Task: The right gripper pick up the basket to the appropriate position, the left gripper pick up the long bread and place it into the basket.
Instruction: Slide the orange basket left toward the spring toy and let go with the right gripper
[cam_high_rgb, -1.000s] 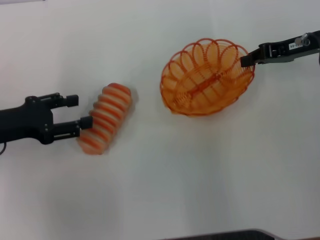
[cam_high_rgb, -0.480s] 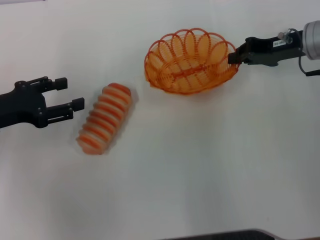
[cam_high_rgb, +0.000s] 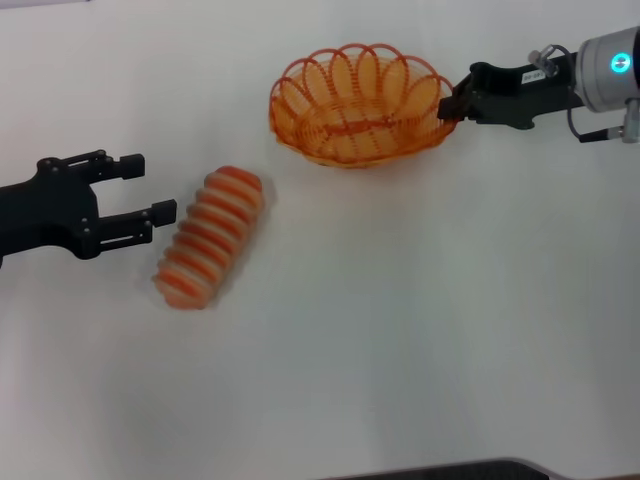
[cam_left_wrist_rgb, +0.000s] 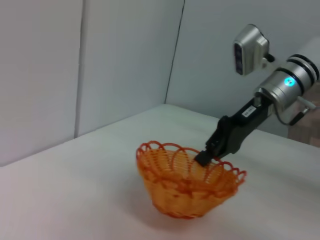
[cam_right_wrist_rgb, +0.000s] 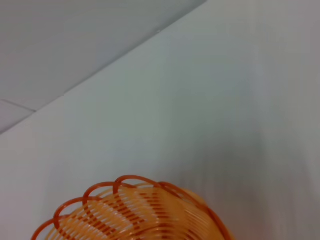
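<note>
Both grippers busy: right gripper (cam_high_rgb: 452, 100) clamps basket (cam_high_rgb: 355, 105) rim; spread left gripper (cam_high_rgb: 142, 187) beside long bread (cam_high_rgb: 209, 237).

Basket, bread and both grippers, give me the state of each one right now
basket: empty, gripped at its rim, held tilted
long bread: lying on the table, not held
right gripper: shut on the basket's rim
left gripper: open, beside the bread, apart from it

Light is bright and even, washing the table (cam_high_rgb: 400, 330) near white. Shadows are faint and soft under the bread (cam_high_rgb: 208, 250) and basket (cam_high_rgb: 355, 103). The right wrist view is smeared, but the basket's (cam_right_wrist_rgb: 140, 215) rim is fairly sharp.
</note>
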